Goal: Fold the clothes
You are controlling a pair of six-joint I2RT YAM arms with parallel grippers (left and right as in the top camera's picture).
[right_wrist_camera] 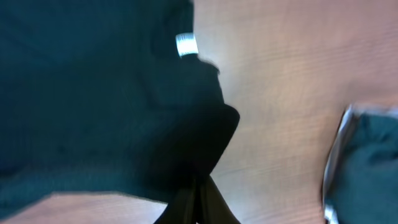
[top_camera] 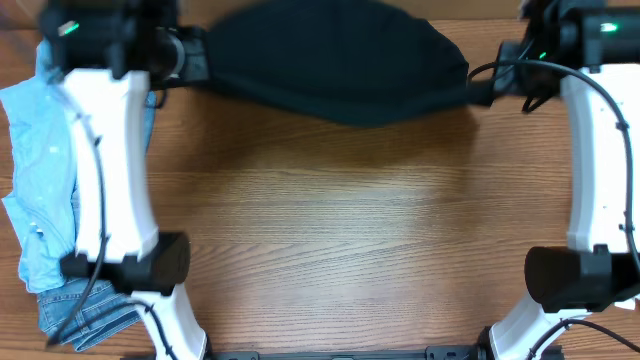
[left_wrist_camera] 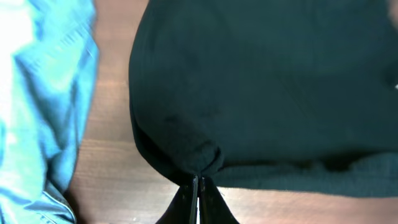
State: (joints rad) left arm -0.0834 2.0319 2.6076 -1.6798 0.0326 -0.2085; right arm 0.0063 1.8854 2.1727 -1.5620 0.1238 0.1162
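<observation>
Left pincer (left_wrist_camera: 198, 182) and right pincer (right_wrist_camera: 198, 182) each pinch one black T-shirt (top_camera: 340, 60).

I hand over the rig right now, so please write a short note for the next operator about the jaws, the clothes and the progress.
Left gripper: jaws shut on the black T-shirt at its left edge.
Right gripper: jaws shut on its right edge, near the white label.
The T-shirt is spread between them at the far side of the table.
Light blue shirt and jeans lie heaped at the left.
Done: one dark garment, folded at the right. Left: fold the other three.
</observation>
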